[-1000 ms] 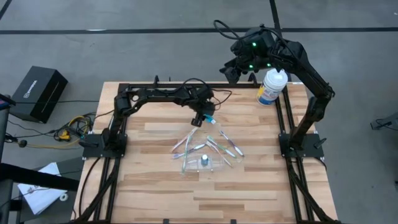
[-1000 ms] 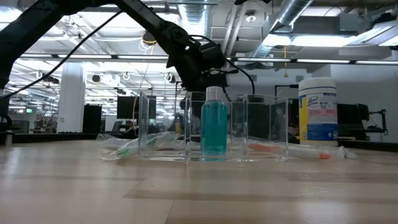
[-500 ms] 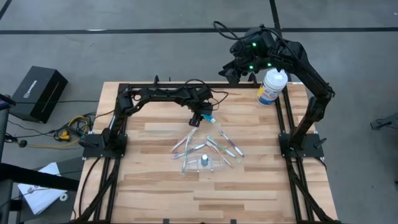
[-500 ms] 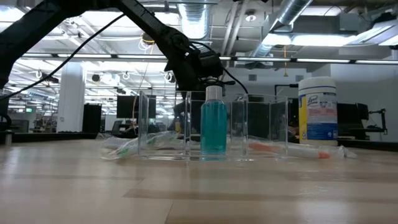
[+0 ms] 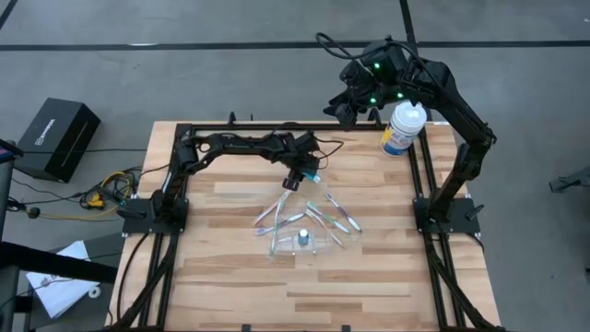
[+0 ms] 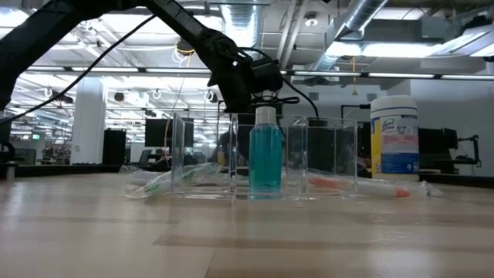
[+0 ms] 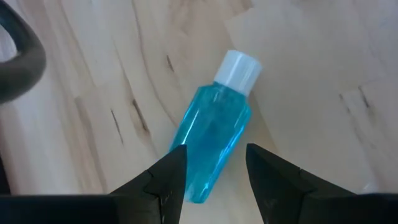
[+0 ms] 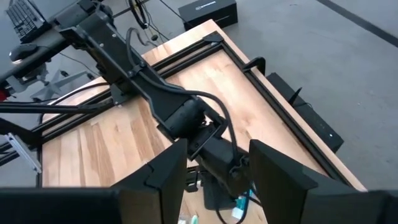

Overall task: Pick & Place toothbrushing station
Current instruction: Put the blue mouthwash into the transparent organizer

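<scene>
Standing nearest the front of the wooden table [image 5: 230,277], a clear plastic container [image 6: 266,162] holds an upright blue bottle [image 6: 266,158] with a white cap in its middle compartment. Thin pale toothbrushes [image 5: 318,214] lie scattered on the table around and just behind the container. Farther back, the left gripper [image 5: 293,180] hangs over a second small blue bottle [image 7: 217,124], which lies on its side on the wood. Its jaws are spread, and the bottle's base lies between the two fingertips [image 7: 165,177], apparently not gripped. At the far right corner stands a large white tub [image 5: 404,127]. The right gripper [image 5: 343,109] is raised just beyond the table's back edge, near the tub, its jaws spread and holding nothing.
</scene>
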### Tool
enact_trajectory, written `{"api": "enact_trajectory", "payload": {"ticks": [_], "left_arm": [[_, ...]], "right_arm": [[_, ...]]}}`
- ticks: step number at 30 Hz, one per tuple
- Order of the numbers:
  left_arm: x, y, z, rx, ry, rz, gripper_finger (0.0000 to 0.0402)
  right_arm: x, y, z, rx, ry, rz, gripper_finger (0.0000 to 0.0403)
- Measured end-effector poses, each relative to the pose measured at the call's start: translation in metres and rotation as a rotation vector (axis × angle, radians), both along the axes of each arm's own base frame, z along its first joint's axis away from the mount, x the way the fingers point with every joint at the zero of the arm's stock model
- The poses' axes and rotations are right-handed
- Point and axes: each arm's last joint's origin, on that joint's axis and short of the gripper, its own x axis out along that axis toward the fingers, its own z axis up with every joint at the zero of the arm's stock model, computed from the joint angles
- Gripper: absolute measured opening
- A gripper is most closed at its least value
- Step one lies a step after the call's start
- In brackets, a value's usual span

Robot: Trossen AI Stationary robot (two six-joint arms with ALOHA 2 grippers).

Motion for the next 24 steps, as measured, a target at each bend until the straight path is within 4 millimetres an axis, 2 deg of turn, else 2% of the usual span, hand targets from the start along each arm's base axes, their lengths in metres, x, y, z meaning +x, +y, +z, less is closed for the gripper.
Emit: {"api": "enact_trajectory", "payload": {"ticks": [5, 17, 24], "left_arm": [[-0.0004, 0.0016, -0.0014, 0.045, 0.019, -0.021, 0.0159], [0.0014, -0.0042, -0.0056, 0.018, 0.026, -0.058, 0.0169], [-0.0003, 0.0005, -0.0053, 0.010, 0.022, -0.075, 0.0143]], "right_arm": [[0.0002, 0.0006, 0.0000, 0.010, -0.004, 0.015, 0.0164], [0.0006, 0.0019, 0.0002, 0.037, -0.016, 0.045, 0.0161], [0.0008, 0.0024, 0.0002, 0.055, -0.021, 0.043, 0.0161]]}}
